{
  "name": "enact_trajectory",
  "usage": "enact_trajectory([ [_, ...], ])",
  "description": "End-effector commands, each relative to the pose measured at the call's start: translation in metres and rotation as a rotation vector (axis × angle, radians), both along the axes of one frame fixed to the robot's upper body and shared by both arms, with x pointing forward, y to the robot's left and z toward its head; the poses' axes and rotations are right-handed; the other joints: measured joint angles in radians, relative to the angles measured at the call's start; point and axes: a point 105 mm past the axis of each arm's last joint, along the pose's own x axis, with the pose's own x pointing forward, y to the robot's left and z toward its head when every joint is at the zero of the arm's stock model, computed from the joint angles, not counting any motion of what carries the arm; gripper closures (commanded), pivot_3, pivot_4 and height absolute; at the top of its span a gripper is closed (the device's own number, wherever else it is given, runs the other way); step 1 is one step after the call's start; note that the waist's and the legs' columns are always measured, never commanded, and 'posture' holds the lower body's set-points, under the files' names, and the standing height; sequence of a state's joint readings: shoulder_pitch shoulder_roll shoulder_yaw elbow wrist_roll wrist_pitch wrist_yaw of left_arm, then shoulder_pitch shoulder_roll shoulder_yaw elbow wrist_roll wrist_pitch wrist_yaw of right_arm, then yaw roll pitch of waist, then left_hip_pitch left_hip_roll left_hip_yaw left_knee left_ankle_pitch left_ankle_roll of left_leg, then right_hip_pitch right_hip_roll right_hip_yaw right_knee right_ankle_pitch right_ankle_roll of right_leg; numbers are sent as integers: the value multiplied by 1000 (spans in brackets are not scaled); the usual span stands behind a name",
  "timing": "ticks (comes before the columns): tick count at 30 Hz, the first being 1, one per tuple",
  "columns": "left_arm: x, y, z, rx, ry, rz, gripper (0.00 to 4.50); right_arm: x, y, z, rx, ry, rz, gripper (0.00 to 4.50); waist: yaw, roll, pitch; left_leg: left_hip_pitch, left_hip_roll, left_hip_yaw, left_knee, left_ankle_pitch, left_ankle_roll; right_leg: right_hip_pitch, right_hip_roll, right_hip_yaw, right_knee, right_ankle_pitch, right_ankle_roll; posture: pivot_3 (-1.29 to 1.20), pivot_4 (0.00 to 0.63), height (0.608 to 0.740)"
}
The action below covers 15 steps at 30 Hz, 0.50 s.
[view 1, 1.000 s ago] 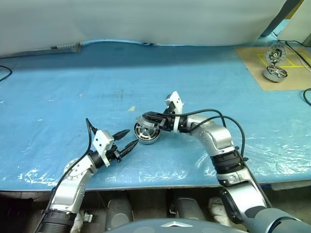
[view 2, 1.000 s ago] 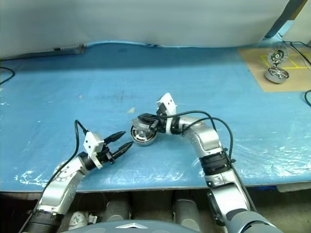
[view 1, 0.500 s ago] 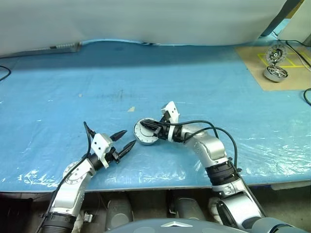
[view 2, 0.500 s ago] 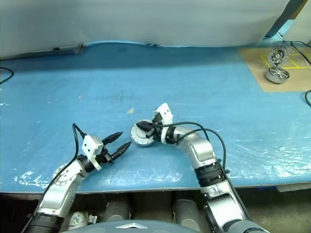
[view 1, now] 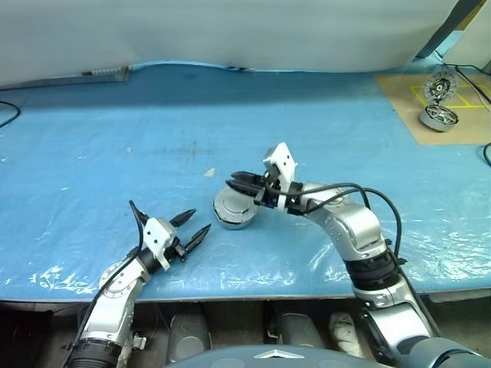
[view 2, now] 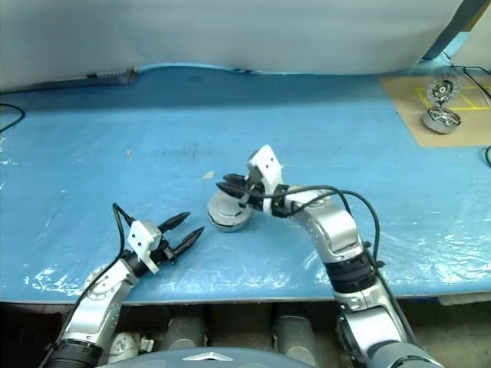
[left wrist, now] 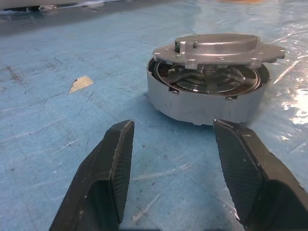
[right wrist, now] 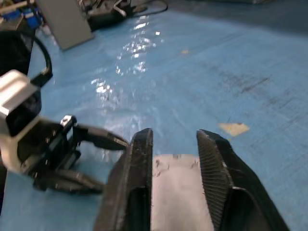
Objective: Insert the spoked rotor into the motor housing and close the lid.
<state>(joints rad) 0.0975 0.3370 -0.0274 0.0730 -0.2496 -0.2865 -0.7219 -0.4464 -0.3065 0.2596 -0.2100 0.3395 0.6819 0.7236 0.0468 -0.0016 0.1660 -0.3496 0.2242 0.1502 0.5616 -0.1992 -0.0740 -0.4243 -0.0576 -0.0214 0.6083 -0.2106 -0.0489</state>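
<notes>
Altogether one motor housing (left wrist: 207, 98), one lid (left wrist: 219, 48), two more motor parts, two tools.

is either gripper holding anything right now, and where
Nothing is held. The left gripper is open and short of the motor housing; the right gripper is open above the lid.

One assembled motor housing (view 1: 232, 209) with one lid (left wrist: 219, 48) on top sits mid-surface (view 1: 115, 138). Far off to its right, on one brown board (view 1: 441, 103), are two more motor parts (view 1: 436, 116). Two pincers: left pincer (view 1: 196, 226), right pincer (view 1: 236, 182).
</notes>
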Motion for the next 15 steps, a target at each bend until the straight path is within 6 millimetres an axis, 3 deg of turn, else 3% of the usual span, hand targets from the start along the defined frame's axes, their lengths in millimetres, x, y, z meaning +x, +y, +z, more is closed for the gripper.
enact_trajectory([
  [1, 3, 0, 11, -6, -55, 14, 1756, -2, 5, 0, -45, -79, 10, 1856, -3, 0, 0, 0, 0, 0, 0, 0, 0, 0, 0, 0, 0, 0, 0, 0, 150, 740],
  [3, 3, 1, 12, -4, -58, 15, 1756, -1, 5, -7, -75, -83, 1, 1155, -3, 0, 0, 0, 0, 0, 0, 0, 0, 0, 0, 0, 0, 0, 0, 0, 150, 740],
  [15, 3, 3, 9, 9, -53, 14, 1756, 6, 3, -30, -115, -83, -43, 1155, -3, 0, 0, 0, 0, 0, 0, 0, 0, 0, 0, 0, 0, 0, 0, 0, 150, 740],
])
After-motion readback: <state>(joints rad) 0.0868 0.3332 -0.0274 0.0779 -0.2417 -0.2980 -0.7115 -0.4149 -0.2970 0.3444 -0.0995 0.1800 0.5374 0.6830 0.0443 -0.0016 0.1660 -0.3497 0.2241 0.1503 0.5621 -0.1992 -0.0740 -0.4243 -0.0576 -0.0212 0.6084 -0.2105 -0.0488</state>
